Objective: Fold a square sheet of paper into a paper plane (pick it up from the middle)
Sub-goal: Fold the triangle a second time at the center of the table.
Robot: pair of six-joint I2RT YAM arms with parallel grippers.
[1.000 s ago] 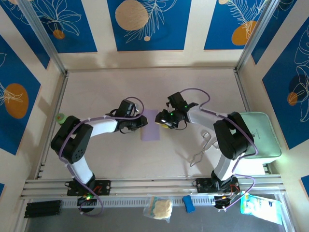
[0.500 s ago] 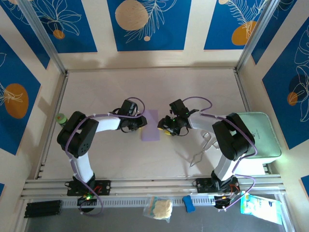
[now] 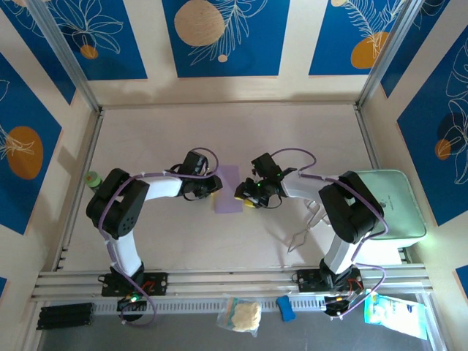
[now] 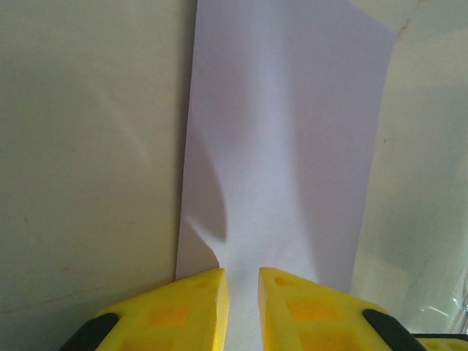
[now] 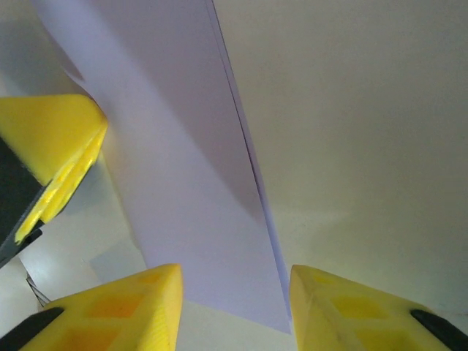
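The left end effector (image 4: 240, 285) rests on the near edge of the sheet of paper (image 4: 285, 146), jaws a narrow slit apart (the paper buckles just ahead). The sheet lies mid-bench (image 3: 292, 131). The right end effector (image 5: 234, 289) straddles its opposite edge, jaws well apart.

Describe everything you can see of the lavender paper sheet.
The lavender paper sheet is thin and plain, lying on the table as a narrow rectangle, seemingly folded in half: a doubled edge shows in the right wrist view. It buckles by the left gripper, whose near-closed fingertips meet one edge; the open right gripper straddles the opposite edge.
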